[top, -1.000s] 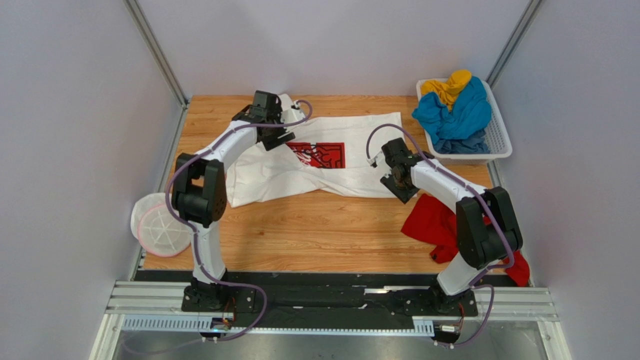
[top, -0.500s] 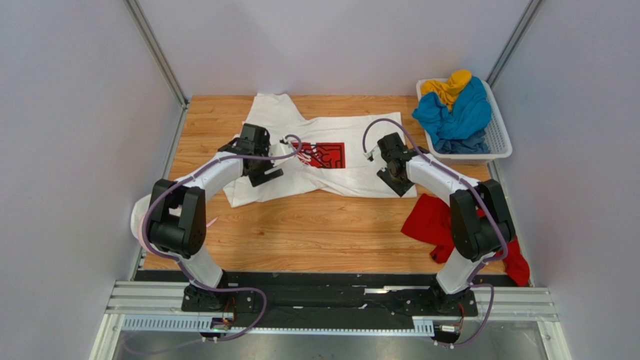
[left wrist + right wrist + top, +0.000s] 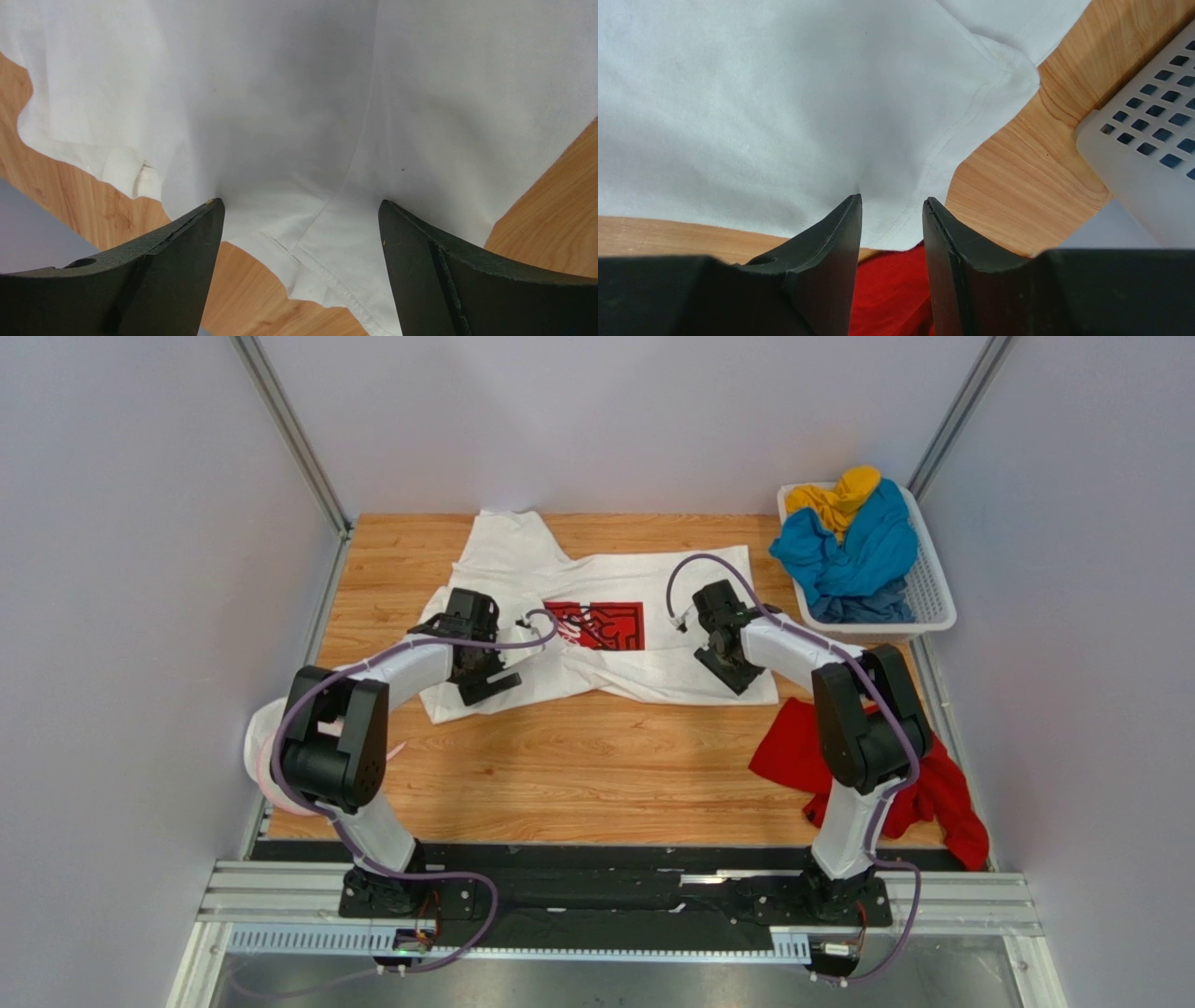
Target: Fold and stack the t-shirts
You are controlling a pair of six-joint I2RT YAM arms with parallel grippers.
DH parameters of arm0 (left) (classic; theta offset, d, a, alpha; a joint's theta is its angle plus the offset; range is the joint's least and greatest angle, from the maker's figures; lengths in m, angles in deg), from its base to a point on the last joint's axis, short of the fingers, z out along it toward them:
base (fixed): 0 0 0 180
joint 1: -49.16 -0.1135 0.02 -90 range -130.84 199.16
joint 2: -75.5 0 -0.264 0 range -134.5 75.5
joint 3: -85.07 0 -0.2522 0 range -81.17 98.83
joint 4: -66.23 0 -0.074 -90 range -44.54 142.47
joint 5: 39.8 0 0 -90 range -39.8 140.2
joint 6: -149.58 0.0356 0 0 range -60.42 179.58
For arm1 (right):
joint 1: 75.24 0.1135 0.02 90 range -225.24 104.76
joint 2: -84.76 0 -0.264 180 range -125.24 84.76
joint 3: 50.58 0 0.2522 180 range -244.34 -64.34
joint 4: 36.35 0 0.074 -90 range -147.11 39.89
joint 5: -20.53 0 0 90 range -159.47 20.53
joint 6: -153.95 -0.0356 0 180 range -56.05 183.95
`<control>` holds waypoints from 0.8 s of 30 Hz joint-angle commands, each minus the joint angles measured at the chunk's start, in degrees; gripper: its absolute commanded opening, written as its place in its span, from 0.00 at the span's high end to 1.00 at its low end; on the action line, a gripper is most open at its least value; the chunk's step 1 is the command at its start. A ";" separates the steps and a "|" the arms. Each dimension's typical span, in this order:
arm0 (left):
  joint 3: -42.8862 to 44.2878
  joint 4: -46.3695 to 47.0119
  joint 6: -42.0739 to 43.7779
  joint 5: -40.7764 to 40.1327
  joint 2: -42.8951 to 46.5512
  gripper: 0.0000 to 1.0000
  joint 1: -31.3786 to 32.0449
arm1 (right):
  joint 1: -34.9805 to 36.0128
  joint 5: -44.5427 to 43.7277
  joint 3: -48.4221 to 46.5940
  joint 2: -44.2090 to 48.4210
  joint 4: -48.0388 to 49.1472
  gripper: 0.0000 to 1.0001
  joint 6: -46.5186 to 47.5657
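Spreading across the far half of the wooden table (image 3: 589, 770), the big white t-shirt (image 3: 673, 602) lies mostly flat, its red chest print (image 3: 592, 625) facing up and one sleeve reaching toward the far edge. White lattice basket (image 3: 933, 595) sits at the far right corner, just beside the shirt's right hem. Red t-shirt (image 3: 807, 749) lies crumpled at the near right, one part hanging over the table edge. Blue t-shirt (image 3: 849, 546) is heaped in the basket, with the yellow t-shirt (image 3: 835, 497) bunched on top at the far end. Left gripper (image 3: 484, 665) is low over the white shirt's near left corner, fingers spread wide with only loose cloth and hem under them (image 3: 298, 206). Right gripper (image 3: 723, 651) is at the shirt's near right corner, fingers a narrow gap apart (image 3: 891, 199), tips down by the stitched hem, nothing between them; red cloth shows just past the hem.
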 commanded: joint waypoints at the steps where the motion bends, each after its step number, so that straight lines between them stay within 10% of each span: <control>1: -2.49 1.46 1.68 -0.55 1.65 0.10 -0.35 | 0.06 -1.43 -0.74 -1.56 3.63 0.59 1.80; 24: -15.85 6.47 6.61 -4.33 8.06 0.10 -3.43 | -5.30 -0.20 7.53 0.90 7.60 0.59 3.04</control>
